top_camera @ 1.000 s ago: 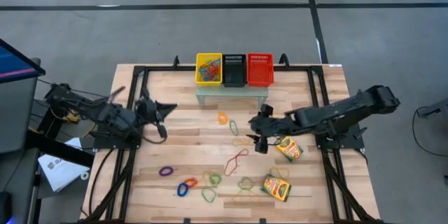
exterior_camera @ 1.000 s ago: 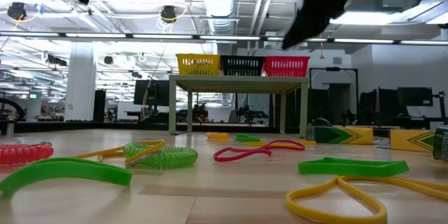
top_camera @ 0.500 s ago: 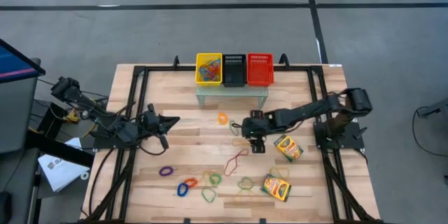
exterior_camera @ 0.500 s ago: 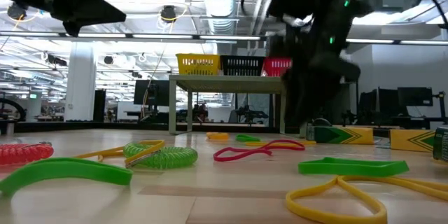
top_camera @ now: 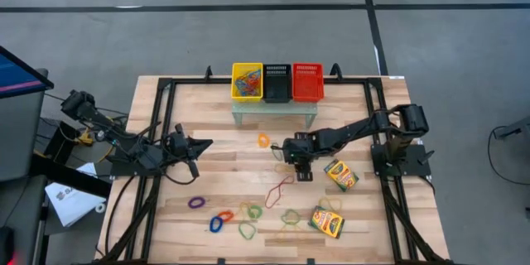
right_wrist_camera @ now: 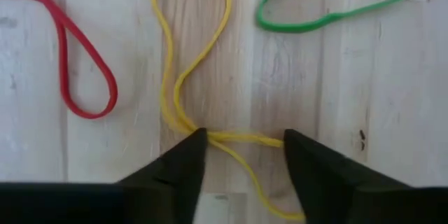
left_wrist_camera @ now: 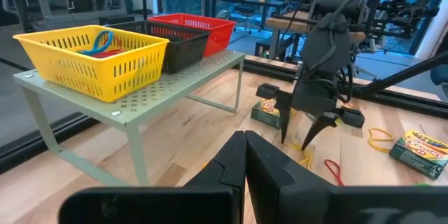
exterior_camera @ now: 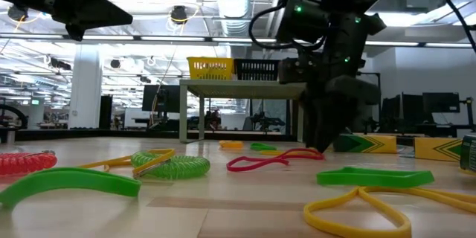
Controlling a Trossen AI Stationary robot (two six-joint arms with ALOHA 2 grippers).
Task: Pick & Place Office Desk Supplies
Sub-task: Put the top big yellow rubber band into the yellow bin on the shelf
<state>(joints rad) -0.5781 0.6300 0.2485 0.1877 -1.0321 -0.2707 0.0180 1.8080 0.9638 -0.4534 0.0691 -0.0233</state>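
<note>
My right gripper [top_camera: 300, 166] is open and points down at the table's middle. In the right wrist view its fingers [right_wrist_camera: 198, 143] stand on either side of the pinched waist of a yellow rubber band [right_wrist_camera: 183, 77]. The band lies flat on the wood between a red band [right_wrist_camera: 84, 56] and a green band [right_wrist_camera: 329, 10]. In the low view the right gripper [exterior_camera: 327, 143] reaches down to the tabletop. More bands [top_camera: 248, 215] lie near the near edge. Two crayon boxes [top_camera: 340, 175], [top_camera: 328, 222] lie to the right. My left gripper [top_camera: 202, 142] is shut and hovers over the table's left. My right gripper comes from above, pointing down, its open fingers across the yellow band's crossed strands [right_wrist_camera: 238, 138]. One fingertip [right_wrist_camera: 199, 138] stands right against the strands, but I cannot tell whether it touches them. The band lies slack on the table.
Yellow [top_camera: 247, 81], black [top_camera: 277, 82] and red [top_camera: 307, 81] mesh baskets stand on a low green shelf [top_camera: 273, 110] at the far edge; the yellow one holds bands. An orange band [top_camera: 263, 140] and a green band [top_camera: 277, 151] lie just beyond the right gripper.
My right gripper has come down from above the table until its fingertips stand at the tabletop over the yellow band. My left gripper has shifted slightly toward the near edge and then stayed still. The bands and boxes have kept their places.
</note>
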